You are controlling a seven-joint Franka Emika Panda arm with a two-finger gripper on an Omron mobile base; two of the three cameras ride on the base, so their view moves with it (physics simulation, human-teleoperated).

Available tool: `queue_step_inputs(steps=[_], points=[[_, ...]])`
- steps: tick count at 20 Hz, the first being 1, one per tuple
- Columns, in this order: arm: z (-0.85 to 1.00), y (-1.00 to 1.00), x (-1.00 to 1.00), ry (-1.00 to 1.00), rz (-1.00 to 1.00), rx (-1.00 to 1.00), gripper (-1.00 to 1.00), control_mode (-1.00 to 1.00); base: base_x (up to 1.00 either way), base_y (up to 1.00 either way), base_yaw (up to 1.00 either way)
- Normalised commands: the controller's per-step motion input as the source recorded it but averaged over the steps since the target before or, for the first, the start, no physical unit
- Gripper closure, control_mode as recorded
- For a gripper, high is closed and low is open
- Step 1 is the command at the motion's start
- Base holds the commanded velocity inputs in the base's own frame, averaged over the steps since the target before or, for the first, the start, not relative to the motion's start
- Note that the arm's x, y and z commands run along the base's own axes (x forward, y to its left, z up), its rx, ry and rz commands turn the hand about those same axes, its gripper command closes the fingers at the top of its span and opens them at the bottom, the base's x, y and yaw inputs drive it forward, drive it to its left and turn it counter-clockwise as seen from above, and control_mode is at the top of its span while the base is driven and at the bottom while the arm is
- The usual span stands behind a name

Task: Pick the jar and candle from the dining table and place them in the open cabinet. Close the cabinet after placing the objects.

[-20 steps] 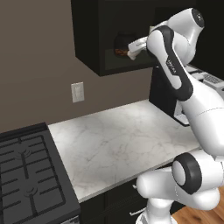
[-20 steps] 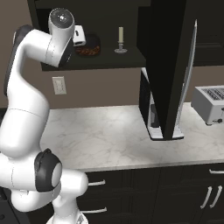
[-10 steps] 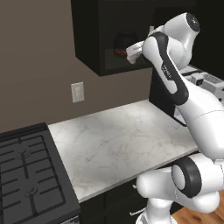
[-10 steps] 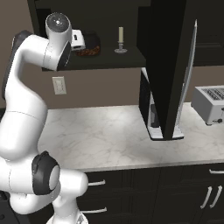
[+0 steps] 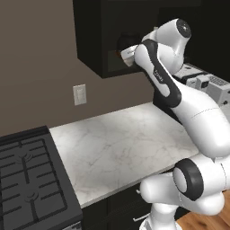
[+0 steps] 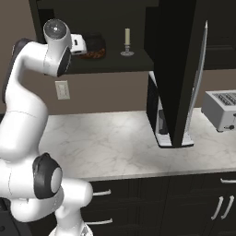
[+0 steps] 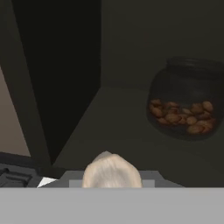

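The jar (image 6: 95, 46) with its brown contents stands on the shelf of the open black cabinet (image 6: 115, 64), and it is also in the hand view (image 7: 186, 105) to the right. The cream candle (image 6: 127, 40) on its small holder stands on the same shelf, right of the jar. My gripper (image 6: 78, 44) hovers at the shelf's left front, just left of the jar and apart from it, holding a small cream-coloured object. From the left side the hand (image 5: 127, 54) sits in front of the jar (image 5: 123, 42). The dining table is out of view.
The cabinet door (image 6: 177, 69) with its long silver handle (image 6: 199, 83) swings out over the marble counter (image 6: 115, 143). A toaster (image 6: 222, 109) stands at the right, a black stove (image 5: 27, 179) at the left. A wall outlet (image 6: 61, 90) sits below the cabinet.
The hand has moved a little further in toward the jar, and the upper arm has shifted with it. Jar and candle have stayed put.
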Motion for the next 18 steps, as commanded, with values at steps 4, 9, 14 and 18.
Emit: queue_step_inputs(steps=[4,9,14,18], points=[[0.00,0.13,0.44,0.02,0.00,0.00,1.00,-1.00,0.00,0.00,0.00],[0.00,0.02,0.32,0.12,0.00,-0.01,1.00,-1.00,0.00,0.00,0.00],[0.00,0.00,0.24,0.17,0.00,0.00,1.00,-1.00,0.00,0.00,0.00],[0.00,0.00,0.22,0.09,0.00,0.00,1.00,-1.00,0.00,0.00,0.00]])
